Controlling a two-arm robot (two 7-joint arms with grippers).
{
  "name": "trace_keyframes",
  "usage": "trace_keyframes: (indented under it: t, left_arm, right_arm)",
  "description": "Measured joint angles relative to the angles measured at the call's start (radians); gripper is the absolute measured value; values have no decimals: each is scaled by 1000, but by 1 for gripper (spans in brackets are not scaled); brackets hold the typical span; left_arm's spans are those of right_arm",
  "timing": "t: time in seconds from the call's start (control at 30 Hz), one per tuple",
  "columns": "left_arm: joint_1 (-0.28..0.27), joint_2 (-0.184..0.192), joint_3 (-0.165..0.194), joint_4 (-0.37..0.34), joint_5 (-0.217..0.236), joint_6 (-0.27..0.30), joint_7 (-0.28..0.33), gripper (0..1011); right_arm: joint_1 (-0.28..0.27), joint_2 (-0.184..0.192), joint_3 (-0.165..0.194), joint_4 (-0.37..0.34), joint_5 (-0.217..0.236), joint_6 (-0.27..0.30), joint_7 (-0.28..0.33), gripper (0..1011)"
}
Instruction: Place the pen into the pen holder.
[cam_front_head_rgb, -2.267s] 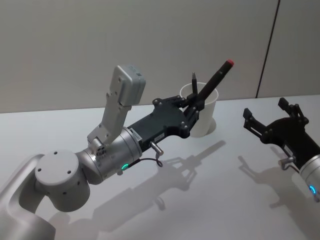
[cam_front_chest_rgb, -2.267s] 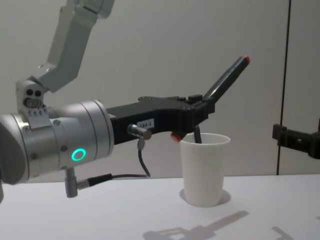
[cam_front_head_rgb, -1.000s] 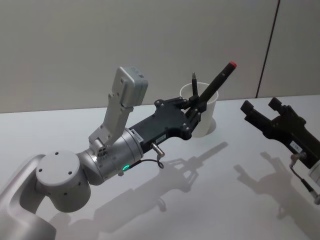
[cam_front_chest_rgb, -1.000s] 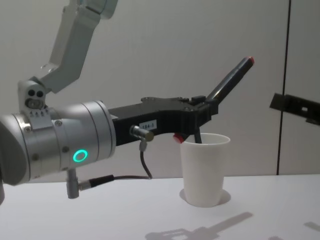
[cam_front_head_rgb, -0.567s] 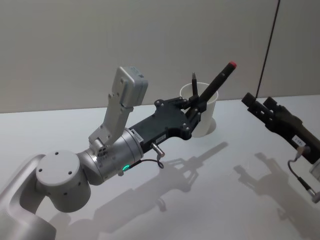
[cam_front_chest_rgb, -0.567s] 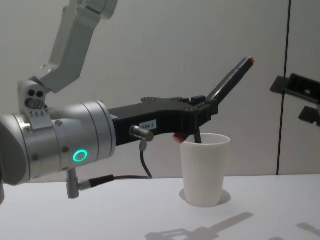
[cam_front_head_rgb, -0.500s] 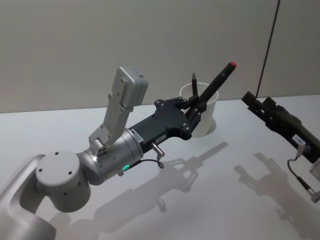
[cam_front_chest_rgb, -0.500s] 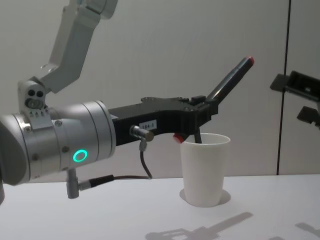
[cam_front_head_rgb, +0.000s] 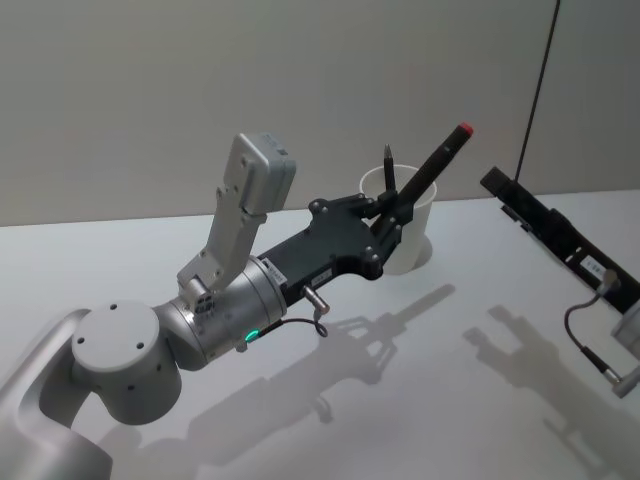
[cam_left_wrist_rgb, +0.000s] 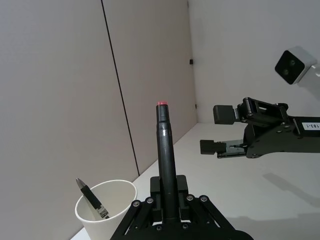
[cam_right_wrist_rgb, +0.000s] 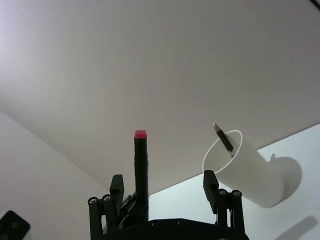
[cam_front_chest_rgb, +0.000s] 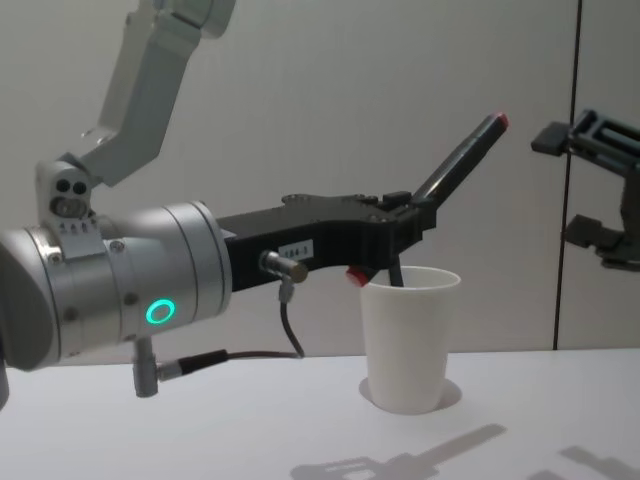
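Grey wall (cam_front_head_rgb: 150, 80) stands behind a white counter (cam_front_head_rgb: 430, 400). From the head, the left gripper (cam_front_head_rgb: 392, 215) reaches to the near side of the pen holder (cam_front_head_rgb: 412, 248), a white cup at the back of the counter. Its fingers pinch the pen (cam_front_head_rgb: 437, 165), which slants up with its red end on top. Another pen (cam_front_head_rgb: 389, 170) stands inside the cup. The right gripper (cam_front_head_rgb: 497, 186) hangs in the air off to the right, well apart from the cup.

From the left wrist, the pen (cam_left_wrist_rgb: 165, 150) rises out of the pinching fingers. The cup (cam_left_wrist_rgb: 107, 212) sits just beside them. Farther off, the right gripper (cam_left_wrist_rgb: 216, 131) has its fingers spread.

From the right wrist, the right gripper (cam_right_wrist_rgb: 162, 182) shows its spread fingers, with the pen (cam_right_wrist_rgb: 141, 167) and the cup (cam_right_wrist_rgb: 250, 172) beyond them.

From the chest, the left gripper (cam_front_chest_rgb: 405, 215) is just above the cup's (cam_front_chest_rgb: 408, 340) rim. The pen (cam_front_chest_rgb: 460, 160) leans up to the right, its low end showing below the fingers. The right gripper (cam_front_chest_rgb: 572, 185) hangs high at the right edge.
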Motion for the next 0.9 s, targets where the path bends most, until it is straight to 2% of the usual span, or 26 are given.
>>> trace_keyframes:
  t: [0.1, 0.13, 0.17, 0.23, 0.27, 0.3, 0.47, 0.67, 0.9]
  left_arm:
    - [0, 0, 0, 0, 0, 0, 0, 180]
    - [0, 0, 0, 0, 0, 0, 0, 180]
    - [0, 0, 0, 0, 0, 0, 0, 180]
    - [0, 0, 0, 0, 0, 0, 0, 180]
    - [0, 0, 0, 0, 0, 0, 0, 180]
    - [0, 0, 0, 0, 0, 0, 0, 180]
    - [0, 0, 0, 0, 0, 0, 0, 180]
    - [0, 0, 0, 0, 0, 0, 0, 180]
    - [0, 0, 0, 0, 0, 0, 0, 180]
  right_arm:
    - [9, -5, -1, 7, 54, 29, -6, 1001]
    - [14, -8, -3, 11, 86, 46, -9, 1001]
    - [14, -8, -3, 11, 86, 46, -9, 1001]
    - [25, -15, -8, 19, 144, 79, -16, 1001]
    - [25, -15, -8, 19, 144, 79, -16, 1001]
    - [30, -19, -11, 22, 169, 92, -19, 1001]
    - [46, -31, -23, 27, 237, 126, -34, 1001]
    - [57, -41, -35, 26, 278, 135, -53, 1001]
    - [66, -50, -51, 16, 291, 115, -75, 1001]
